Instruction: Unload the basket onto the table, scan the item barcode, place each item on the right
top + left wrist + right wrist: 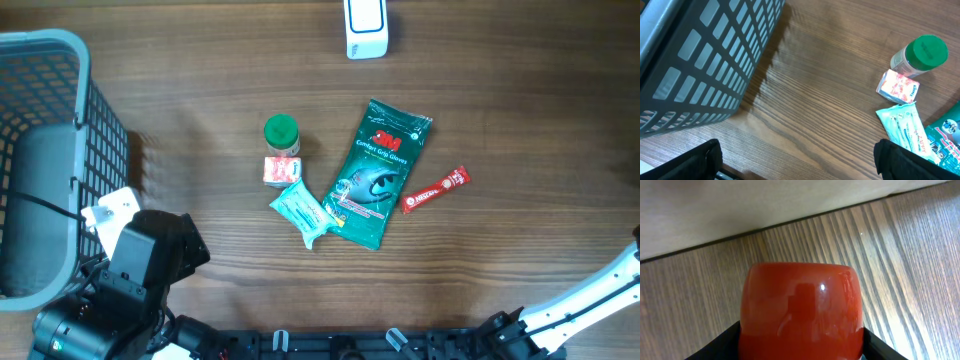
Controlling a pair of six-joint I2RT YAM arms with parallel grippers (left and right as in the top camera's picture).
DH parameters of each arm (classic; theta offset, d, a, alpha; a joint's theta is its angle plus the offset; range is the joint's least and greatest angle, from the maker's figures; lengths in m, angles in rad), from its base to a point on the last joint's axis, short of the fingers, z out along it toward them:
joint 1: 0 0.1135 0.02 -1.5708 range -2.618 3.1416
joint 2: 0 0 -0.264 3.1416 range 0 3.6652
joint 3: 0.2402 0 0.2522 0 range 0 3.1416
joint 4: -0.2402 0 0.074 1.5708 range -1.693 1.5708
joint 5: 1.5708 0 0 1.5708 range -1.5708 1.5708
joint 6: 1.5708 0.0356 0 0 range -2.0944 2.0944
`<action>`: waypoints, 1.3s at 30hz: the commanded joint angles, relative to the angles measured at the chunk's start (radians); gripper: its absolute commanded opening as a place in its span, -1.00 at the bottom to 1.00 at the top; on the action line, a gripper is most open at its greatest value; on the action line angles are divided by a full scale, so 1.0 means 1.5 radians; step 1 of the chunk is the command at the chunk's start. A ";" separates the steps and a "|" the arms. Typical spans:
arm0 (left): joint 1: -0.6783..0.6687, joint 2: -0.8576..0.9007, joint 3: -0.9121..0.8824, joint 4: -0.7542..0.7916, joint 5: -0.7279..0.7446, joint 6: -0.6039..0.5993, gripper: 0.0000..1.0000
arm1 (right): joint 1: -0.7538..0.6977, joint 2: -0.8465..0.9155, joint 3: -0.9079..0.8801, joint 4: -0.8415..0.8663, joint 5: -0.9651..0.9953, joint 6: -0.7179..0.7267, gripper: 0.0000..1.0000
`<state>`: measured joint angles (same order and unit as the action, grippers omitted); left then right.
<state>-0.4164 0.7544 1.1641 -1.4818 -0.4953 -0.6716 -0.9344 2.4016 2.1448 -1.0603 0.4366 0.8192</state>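
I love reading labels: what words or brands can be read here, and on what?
"3M": green pouch.
"Comfort Grip Gloves": same pouch.
Red sachet: white lettering, too small to read.
Teal packet, small box: print blurred.
Jar: no readable label.
Red object: no text shows.

Overhead: high up, straight down on table [200, 100]. Left wrist: raised at near left, faces far-right between basket [700, 60] and green-capped jar [922, 52]; overhead shares both. Right wrist: tight on red glossy object [800, 310], tabletop behind.
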 commanded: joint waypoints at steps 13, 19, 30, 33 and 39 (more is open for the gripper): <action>0.004 -0.003 -0.001 0.000 0.003 -0.010 1.00 | 0.004 0.030 0.036 -0.043 -0.033 -0.096 0.99; 0.004 -0.003 -0.001 0.000 0.003 -0.010 1.00 | 0.006 -0.071 0.144 -0.132 -0.153 -0.063 0.99; 0.004 -0.003 -0.001 0.000 0.003 -0.010 1.00 | 0.131 -0.323 0.149 -0.243 -0.354 0.032 0.98; 0.004 -0.003 -0.001 0.000 0.003 -0.010 1.00 | 0.226 -0.349 0.149 -0.325 -0.354 0.032 0.98; 0.004 -0.003 -0.001 0.000 0.003 -0.010 1.00 | 0.438 -0.347 0.089 -0.365 -0.356 -0.045 0.96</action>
<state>-0.4164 0.7544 1.1641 -1.4815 -0.4957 -0.6716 -0.4225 1.8542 2.3489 -1.5997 -0.0784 0.8124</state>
